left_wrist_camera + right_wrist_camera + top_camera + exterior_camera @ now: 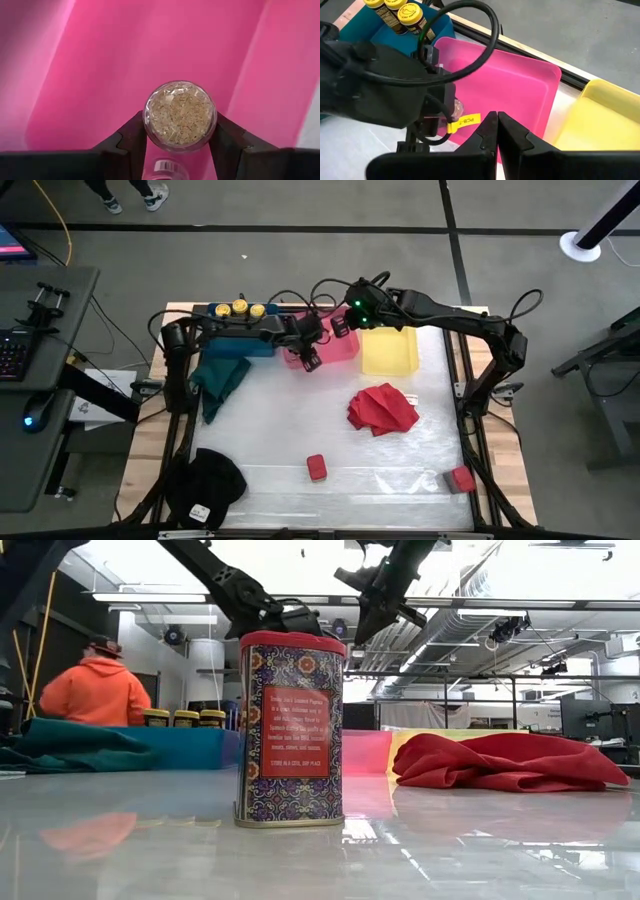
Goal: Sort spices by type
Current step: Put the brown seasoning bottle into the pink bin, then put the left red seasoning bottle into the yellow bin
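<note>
High view, looking straight down: both arms reach to the far edge of the counter (pixel 280 430), where a blue bin (pixel 232 340), a pink bin (pixel 335 348) and a yellow bin (pixel 388 352) stand in a row. The left hand (pixel 310 360) hangs over the near left part of the pink bin. Its wrist view shows the two dark fingers (pixel 131 142) clamped on the sides of a small pale jar (pixel 180 116) of tan flakes, seen end-on against the pink floor of the bin.

The right hand (pixel 340 328) is over the far side of the same bin, and its wrist view shows its fingers (pixel 485 131) pressed together with nothing between them.

Three yellow-lidded jars (pixel 240 308) stand upright in the blue bin at its far side. One red tin (pixel 317 468) stands upright on the open counter near the front centre, and in the low view it fills the middle of the picture. A second red tin (pixel 462 478) sits at the front right corner.

A crumpled red cloth (pixel 382 408) lies near the yellow bin, a teal cloth (pixel 220 380) lies just in front of the blue bin, and a black cap (pixel 205 485) rests at the front left. In the low view a person in an orange hoodie (pixel 95 690) is in the room behind the counter.
</note>
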Robot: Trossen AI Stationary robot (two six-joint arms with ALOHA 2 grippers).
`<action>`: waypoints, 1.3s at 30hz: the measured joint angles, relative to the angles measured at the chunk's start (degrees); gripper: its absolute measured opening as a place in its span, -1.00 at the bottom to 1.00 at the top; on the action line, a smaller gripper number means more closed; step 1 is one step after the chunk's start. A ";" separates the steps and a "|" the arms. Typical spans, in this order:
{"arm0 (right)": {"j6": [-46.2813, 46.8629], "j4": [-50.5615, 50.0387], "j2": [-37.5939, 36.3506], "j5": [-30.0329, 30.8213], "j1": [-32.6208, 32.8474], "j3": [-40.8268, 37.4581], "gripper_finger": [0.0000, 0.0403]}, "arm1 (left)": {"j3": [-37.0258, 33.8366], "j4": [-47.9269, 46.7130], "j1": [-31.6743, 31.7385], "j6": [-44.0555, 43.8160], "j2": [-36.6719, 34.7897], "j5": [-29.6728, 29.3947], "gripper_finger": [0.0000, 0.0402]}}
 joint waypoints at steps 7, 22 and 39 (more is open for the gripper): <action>0.02 0.01 0.00 0.00 -0.02 0.00 -1.00 | -0.48 1.70 0.02 -2.02 -0.11 -0.04 -0.17; 0.02 0.02 0.00 0.00 -0.02 -0.02 -1.00 | -0.48 3.00 0.03 -3.07 -0.11 0.80 0.26; 1.52 1.25 0.76 -6.77 -5.61 -0.04 -1.00 | 0.61 -5.38 5.50 -1.44 -19.32 3.06 0.33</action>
